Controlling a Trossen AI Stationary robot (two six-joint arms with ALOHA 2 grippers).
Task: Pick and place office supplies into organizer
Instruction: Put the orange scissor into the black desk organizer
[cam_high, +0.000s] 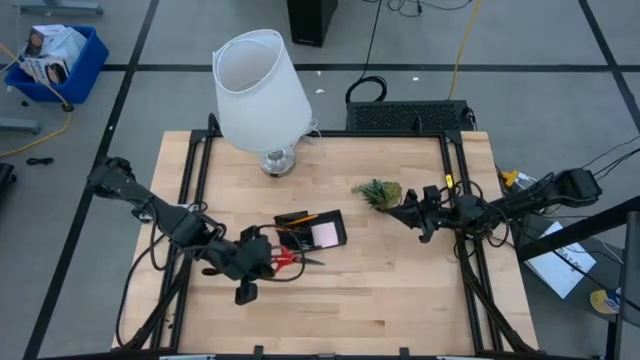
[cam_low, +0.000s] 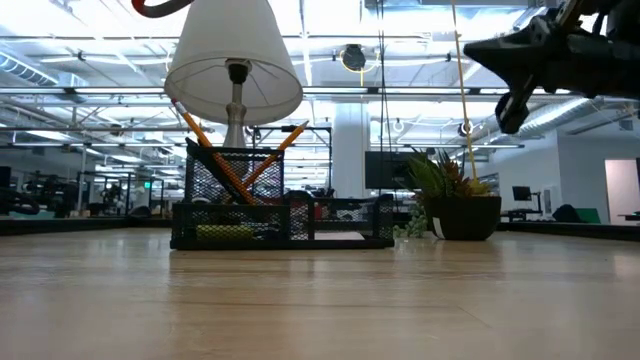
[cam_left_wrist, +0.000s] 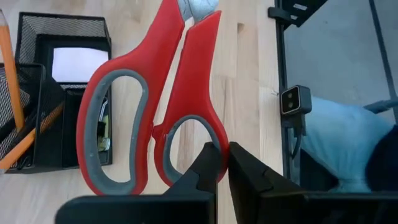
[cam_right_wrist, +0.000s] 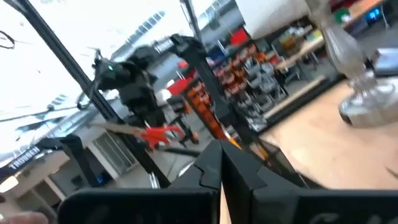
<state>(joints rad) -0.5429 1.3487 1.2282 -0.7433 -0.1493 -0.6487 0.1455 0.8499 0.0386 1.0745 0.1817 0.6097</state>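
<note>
My left gripper is shut on the red-handled scissors, raised above the table just near-left of the organizer. Grey-lined loops and closed blades fill the left wrist view. The low black mesh organizer stands on the table with orange pencils leaning in its taller cup and a pink sticky pad lying in one compartment. My right gripper is shut on nothing, raised beside the small plant at the table's right. My left gripper pinches the outer rim of the scissors' smaller finger loop, one finger at the loop's hole and the other outside it. The fingers slant downward. The scissors are lifted clear of the table, blades pointing away from the gripper.
A big white lamp stands at the far middle of the table, behind the organizer. A small green plant in a dark pot sits to the organizer's right. Bare wood lies near the front edge.
</note>
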